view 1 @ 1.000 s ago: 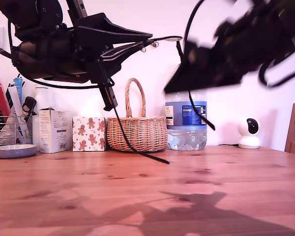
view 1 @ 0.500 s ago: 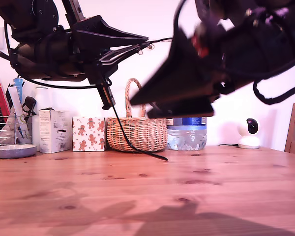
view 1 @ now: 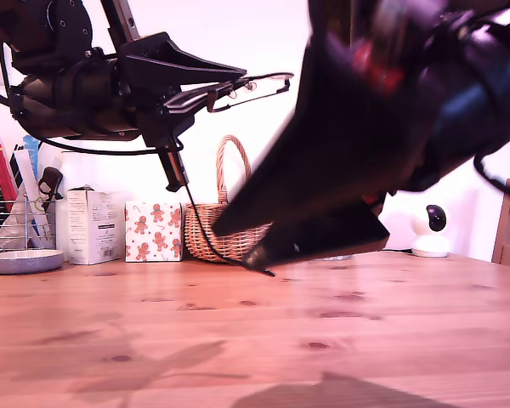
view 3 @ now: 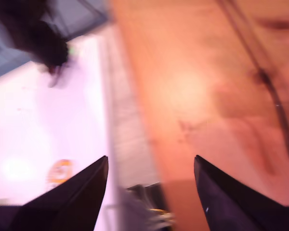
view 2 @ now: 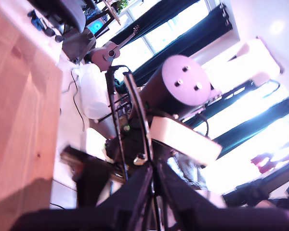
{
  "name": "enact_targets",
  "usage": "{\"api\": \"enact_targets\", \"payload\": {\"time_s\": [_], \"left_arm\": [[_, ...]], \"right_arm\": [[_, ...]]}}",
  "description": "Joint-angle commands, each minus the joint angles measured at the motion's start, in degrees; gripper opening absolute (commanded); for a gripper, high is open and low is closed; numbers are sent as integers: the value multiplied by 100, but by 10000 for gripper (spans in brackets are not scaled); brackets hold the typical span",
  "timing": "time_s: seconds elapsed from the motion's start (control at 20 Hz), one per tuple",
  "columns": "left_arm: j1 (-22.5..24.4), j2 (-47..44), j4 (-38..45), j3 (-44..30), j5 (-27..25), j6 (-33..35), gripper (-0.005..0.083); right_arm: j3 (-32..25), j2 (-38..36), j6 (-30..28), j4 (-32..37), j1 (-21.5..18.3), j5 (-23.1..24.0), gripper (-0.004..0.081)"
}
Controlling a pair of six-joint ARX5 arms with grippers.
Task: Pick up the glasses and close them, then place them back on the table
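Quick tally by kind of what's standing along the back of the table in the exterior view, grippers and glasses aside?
Wicker basket: 1
Cartons: 2, a white box and a gingerbread-print box
Wire rack of utensils: 1
White camera: 1
Shallow round dish: 1
Total: 6. My second gripper blocks part of the row, so more may be hidden.

Bare planks fill the near and middle stretch of the table, leaving open room across its front. Along the far edge stand a utensil rack, a shallow round dish, a white carton, a gingerbread-print box, a wicker basket and a small white camera. A black glasses arm hangs in the air before the basket. My second gripper, jaws spread, looms large and blurred over the exterior view's right half.
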Motion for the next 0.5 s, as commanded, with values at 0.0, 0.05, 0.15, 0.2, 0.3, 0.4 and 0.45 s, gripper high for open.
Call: {"api": "enact_targets", "payload": {"time_s": [0.0,0.05,0.15,0.2,0.3,0.4,0.45], "left_arm": [[-4,125,39,-35,660,-223,-23],[-4,125,33,-35,658,-337,-23],[-4,125,48,-35,660,-562,-23],[-4,125,57,-35,660,-693,-23],[-4,125,63,-35,660,-868,-23],[-4,125,83,-35,658,-966,-23],[-4,125,101,-35,658,-1008,-23]], "right_arm": [[26,-52,-208,28,107,332,505],[59,-57,-245,20,175,518,505],[122,-118,-409,4,367,1088,505],[157,-146,-525,13,463,1399,505],[256,-168,-675,22,636,1958,505],[420,-168,-732,-66,754,2304,505],[498,-168,-734,-87,837,2463,505]]}}
